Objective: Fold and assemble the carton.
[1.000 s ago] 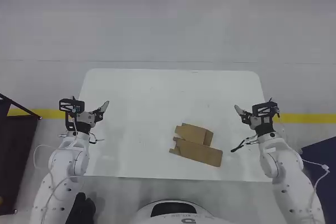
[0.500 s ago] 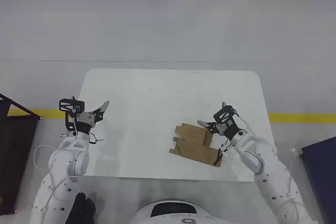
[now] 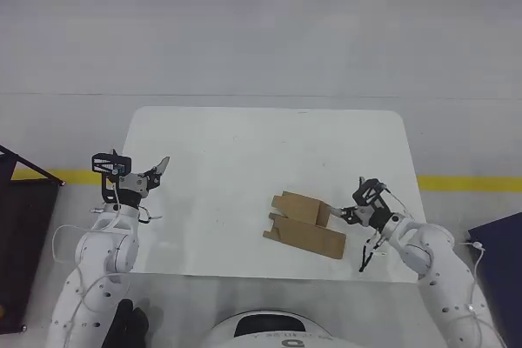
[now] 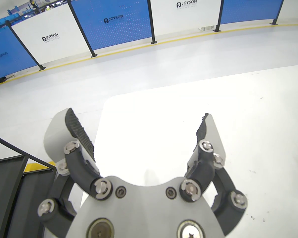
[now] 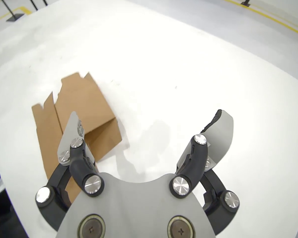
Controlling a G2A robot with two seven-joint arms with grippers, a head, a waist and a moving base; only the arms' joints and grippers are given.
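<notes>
The carton (image 3: 304,224) is matt cardboard, the table (image 3: 244,157) smooth, the left end effector (image 4: 137,113) matt metal with ribbed pads (image 4: 80,136).

arms (image 3: 109,252): white, jointed | cable (image 3: 365,258): black | pincer (image 4: 137,113): grey, silver screws (image 4: 103,185), black ribbed pads (image 4: 79,134)

Carton (image 3: 304,224) on table (image 3: 244,148), right of centre

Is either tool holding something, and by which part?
Nothing is held. The right tool is open near the carton; the left tool is open too.
</notes>
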